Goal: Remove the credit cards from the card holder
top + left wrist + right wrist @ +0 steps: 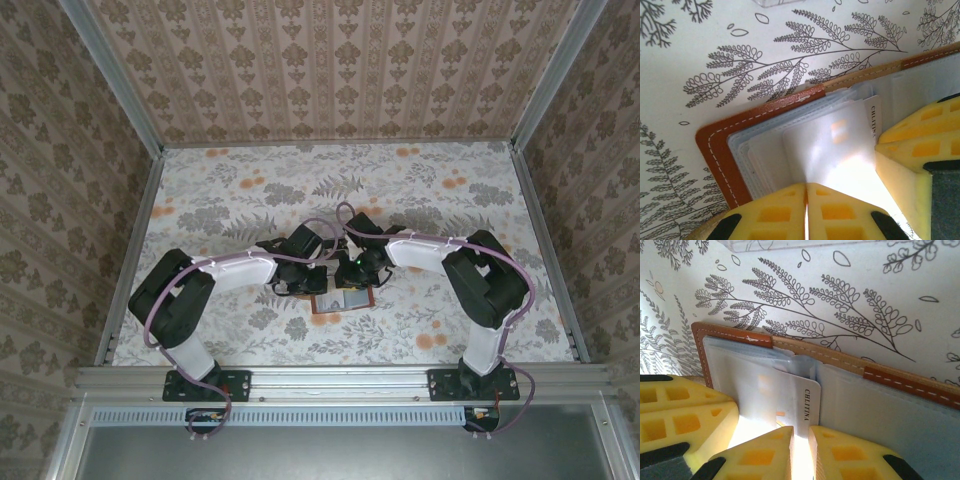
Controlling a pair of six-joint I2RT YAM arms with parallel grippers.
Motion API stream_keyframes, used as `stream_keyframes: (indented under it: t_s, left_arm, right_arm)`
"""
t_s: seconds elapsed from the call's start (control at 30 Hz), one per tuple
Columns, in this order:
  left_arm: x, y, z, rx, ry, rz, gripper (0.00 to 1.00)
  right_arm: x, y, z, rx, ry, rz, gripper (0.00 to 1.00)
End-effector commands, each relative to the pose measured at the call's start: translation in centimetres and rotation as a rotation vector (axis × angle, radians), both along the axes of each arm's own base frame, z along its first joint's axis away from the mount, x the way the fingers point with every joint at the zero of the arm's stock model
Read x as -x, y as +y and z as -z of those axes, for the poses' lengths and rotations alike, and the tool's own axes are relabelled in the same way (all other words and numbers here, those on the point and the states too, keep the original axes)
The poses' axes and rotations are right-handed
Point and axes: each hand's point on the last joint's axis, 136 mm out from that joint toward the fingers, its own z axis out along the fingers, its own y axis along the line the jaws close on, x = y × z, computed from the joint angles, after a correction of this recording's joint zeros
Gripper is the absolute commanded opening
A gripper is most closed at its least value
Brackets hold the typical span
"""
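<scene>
Top external: both arms reaching inward over floral table (250, 200), meeting mid-table, toward near edge. Card holder (343, 302) lying open there, partly hidden under left gripper (305, 283) and right gripper (350, 280).

Left wrist: left gripper clenching, fingers (775, 217) pressing together at edge of pale pockets (765, 150). Right gripper's yellow finger crowding in from right, covering pockets. Clear tray (774, 2) lying beyond holder.

Right wrist: white credit card (809, 400) sticking out of centre pocket, running into narrow slit between right fingers (850, 457). Cannot tell whether grasping.

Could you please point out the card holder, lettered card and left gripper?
card holder (710, 150), left wrist view, brown leather corner.
lettered card (807, 405), right wrist view, printed edge.
left gripper (806, 189), left wrist view, between jaws.
</scene>
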Motion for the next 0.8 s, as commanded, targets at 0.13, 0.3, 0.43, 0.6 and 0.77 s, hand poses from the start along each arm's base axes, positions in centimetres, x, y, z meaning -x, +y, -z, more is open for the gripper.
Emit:
stream_keyframes:
  t_s: [0.13, 0.3, 0.43, 0.6, 0.77]
  left_arm:
    - [1.3, 2.6, 1.8, -0.097, 0.061, -0.018, 0.08]
    - [0.9, 2.1, 1.0, -0.082, 0.047, -0.012, 0.08]
    - [0.6, 1.5, 0.0, -0.062, 0.033, -0.006, 0.08]
    - [0.5, 0.5, -0.9, -0.028, 0.022, 0.009, 0.07]
    - [0.5, -0.2, -0.6, -0.020, 0.031, 0.027, 0.06]
  right_arm:
    - [0.4, -2.3, -0.7, 0.118, -0.026, 0.001, 0.20]
    - [0.7, -1.6, -1.4, 0.064, -0.013, 0.005, 0.25]
    - [1.0, -1.4, -1.1, 0.028, 0.005, 0.018, 0.26]
    - [1.3, -1.0, -0.4, -0.018, 0.036, 0.030, 0.26]
    - [1.4, -0.6, -0.1, -0.060, 0.054, 0.037, 0.23]
